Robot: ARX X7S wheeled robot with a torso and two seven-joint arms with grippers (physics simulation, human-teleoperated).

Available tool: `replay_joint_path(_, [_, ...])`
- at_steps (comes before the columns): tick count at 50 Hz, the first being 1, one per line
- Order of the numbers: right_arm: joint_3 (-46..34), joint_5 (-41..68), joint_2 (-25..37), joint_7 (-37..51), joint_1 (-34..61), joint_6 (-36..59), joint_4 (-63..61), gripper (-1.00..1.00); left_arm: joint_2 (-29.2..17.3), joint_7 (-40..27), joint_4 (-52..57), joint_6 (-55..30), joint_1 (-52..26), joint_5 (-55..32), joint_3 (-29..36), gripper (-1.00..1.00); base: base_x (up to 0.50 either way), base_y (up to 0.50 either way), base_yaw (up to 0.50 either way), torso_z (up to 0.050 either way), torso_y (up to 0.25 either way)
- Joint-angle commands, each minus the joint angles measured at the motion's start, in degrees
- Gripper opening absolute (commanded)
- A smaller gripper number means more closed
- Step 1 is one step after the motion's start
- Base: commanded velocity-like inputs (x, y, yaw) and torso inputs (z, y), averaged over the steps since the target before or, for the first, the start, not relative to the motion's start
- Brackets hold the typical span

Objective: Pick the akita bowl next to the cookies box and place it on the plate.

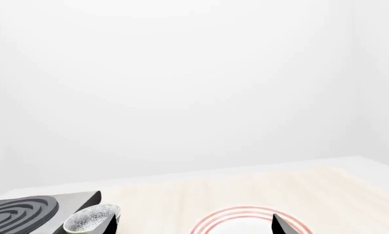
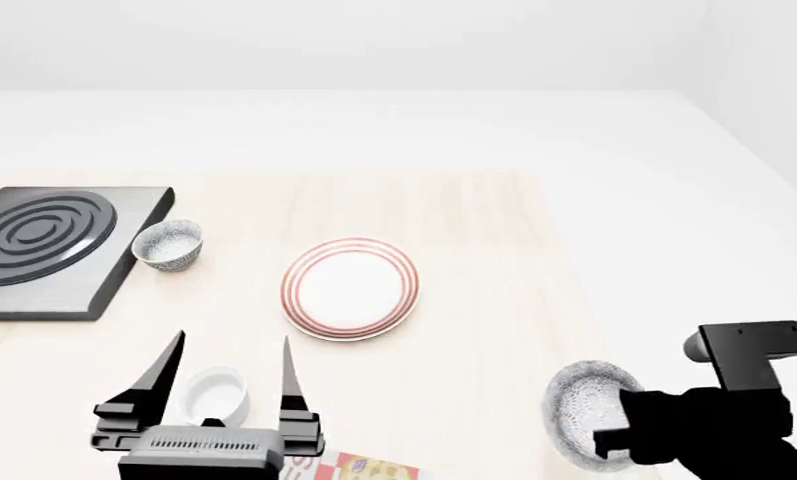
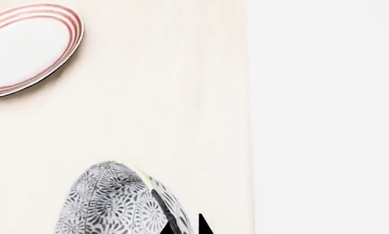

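The akita bowl [image 2: 585, 410], grey-and-white and finely patterned, is tipped on edge and pinched at its rim by the right gripper [image 2: 612, 435], well off from the plate [image 2: 351, 288] near the table [image 2: 478, 230] edge. The cookies box [image 2: 351, 467] is mostly cut off. The left gripper [image 2: 225, 375] is spread wide, unladen, over a white bowl [image 2: 215, 395].
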Motion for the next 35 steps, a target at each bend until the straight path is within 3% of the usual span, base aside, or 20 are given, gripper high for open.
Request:
replay_joint_path(1, [-2.9, 4.1, -3.9, 4.1, 15.2, 5.6, 2.3, -1.0, -0.1, -0.2, -0.2, 0.0, -0.2, -0.3, 0.1, 1.0, 0.0, 0.0, 0.0, 0.0, 0.0])
replay_joint_path(10, [-8.8, -0.8, -11.4, 2.4, 29.2, 9.5, 10.0, -1.0, -0.1, -0.3, -0.4, -0.1, -0.5, -0.3, 0.3, 1.0, 0.0, 0.0, 0.0, 0.0, 0.0])
replay_joint_path(18, [-15.8, -11.5, -21.1, -3.7, 43.4, 9.5, 22.2, -1.0, 0.0, -0.2, -0.6, -0.3, -0.7, -0.1, 1.1, 1.0, 0.0, 0.0, 0.0, 0.0, 0.0])
replay_joint_path(26, [-22.8, -22.1, -31.5, -12.0, 54.1, 5.1, 36.5, -1.0, -0.3, -0.4, -0.1, -0.3, -0.6, -0.7, 0.7, 1.0, 0.0, 0.0, 0.0, 0.0, 0.0])
replay_joint_path(35, [-29.6, -33.7, -42.6, -23.2, 61.6, -6.5, 58.1, -1.0, -0.5, -0.4, -0.1, -0.1, -0.5, -1.0, 0.8, 1.0, 0.0, 0.0, 0.0, 0.0, 0.0])
